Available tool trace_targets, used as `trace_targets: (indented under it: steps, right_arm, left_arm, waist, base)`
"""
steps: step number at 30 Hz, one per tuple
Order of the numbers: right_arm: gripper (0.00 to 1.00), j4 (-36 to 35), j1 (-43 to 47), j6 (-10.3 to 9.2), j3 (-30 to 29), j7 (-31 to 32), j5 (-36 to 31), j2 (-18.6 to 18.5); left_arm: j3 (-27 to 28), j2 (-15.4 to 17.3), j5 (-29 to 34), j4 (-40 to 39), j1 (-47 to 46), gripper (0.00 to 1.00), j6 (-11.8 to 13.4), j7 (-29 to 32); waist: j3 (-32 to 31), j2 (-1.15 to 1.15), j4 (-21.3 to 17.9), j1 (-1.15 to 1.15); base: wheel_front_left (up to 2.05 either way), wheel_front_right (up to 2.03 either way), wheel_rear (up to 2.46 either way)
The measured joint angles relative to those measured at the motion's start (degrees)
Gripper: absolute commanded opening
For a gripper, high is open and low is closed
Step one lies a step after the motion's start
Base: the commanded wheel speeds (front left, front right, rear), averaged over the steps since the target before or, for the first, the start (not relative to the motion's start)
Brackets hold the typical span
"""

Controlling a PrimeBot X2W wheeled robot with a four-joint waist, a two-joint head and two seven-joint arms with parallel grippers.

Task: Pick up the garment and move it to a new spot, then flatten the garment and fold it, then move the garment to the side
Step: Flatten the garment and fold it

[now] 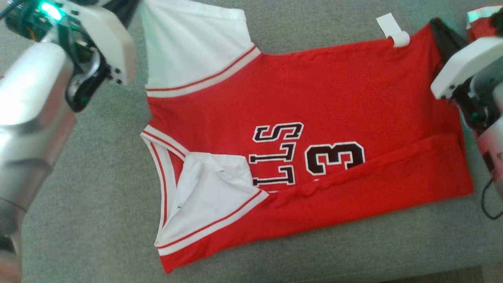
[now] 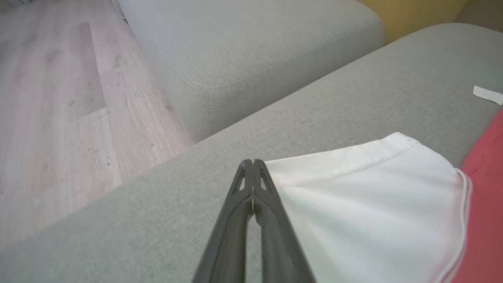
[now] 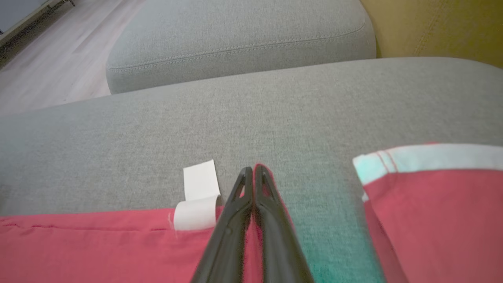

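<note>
- Grey sofa seat cushion [image 1: 98, 188]: lies under the jersey, with bare fabric on every side of it.
- Second grey cushion [image 2: 255, 47]: beyond the jersey's far edge, with pale wood floor [image 2: 59, 98] beside it.
- Red basketball jersey [image 1: 314, 102]: spread sideways on the seat cushion, neck toward the robot's left and hem toward its right. It has white sleeves, red-and-white trim, black letters and a "3". Its near long edge is folded up over the front, covering part of the lettering.
- Another red cloth with a white band [image 3: 432, 204]: just past the jersey's hem end, on the robot's right.
- Left tool [image 2: 253, 162]: at the jersey's far white sleeve, fingers pressed together on the sleeve's corner, which runs into the tips.
- Right tool [image 3: 253, 169]: at the jersey's far hem corner, fingers closed together with red cloth pinched between them.
- White tag [image 3: 200, 188]: sticks out from the jersey's far edge, just beside the right tool.
</note>
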Motion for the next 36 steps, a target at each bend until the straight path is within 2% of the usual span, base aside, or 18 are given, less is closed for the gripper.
trace_targets:
  steps: [8,15,22,29,36]
  right_arm:
    - [0.00,0.2,-5.8,0.00,1.0,-2.5,4.2,-1.5]
    - [0.00,0.6,-6.5,0.00,2.4,-3.2,7.3,-3.3]
    - [0.00,0.0,-0.8,0.00,4.7,-4.2,10.4,-5.6]
    - [0.00,-1.8,5.8,0.00,5.2,-5.6,13.4,-8.3]
    - [0.00,-4.2,13.2,0.00,5.4,-6.7,14.6,-8.8]
  left_arm:
    - [1.4,0.6,3.8,3.1,-5.8,0.00,0.5,-11.1]
    - [1.5,-0.6,2.8,5.3,-6.8,0.00,0.5,-13.9]
    - [-0.6,0.1,-0.4,2.6,1.1,0.00,0.1,-15.6]
    - [-2.0,3.5,-2.9,-4.7,9.7,0.00,0.2,-16.9]
    - [-3.5,7.8,-4.7,-14.4,21.6,0.00,4.0,-16.8]
  waist:
    - [0.5,0.00,-0.1,0.00]
    - [-1.5,0.00,0.9,0.00]
    - [-4.6,0.00,2.6,-0.01]
    - [-8.0,0.00,4.5,-0.01]
    - [-11.0,0.00,6.1,-0.02]
  base:
    - [0.00,0.00,0.00]
    - [0.00,0.00,0.00]
    - [0.00,0.00,0.00]
    - [0.00,0.00,0.00]
    - [0.00,0.00,0.00]
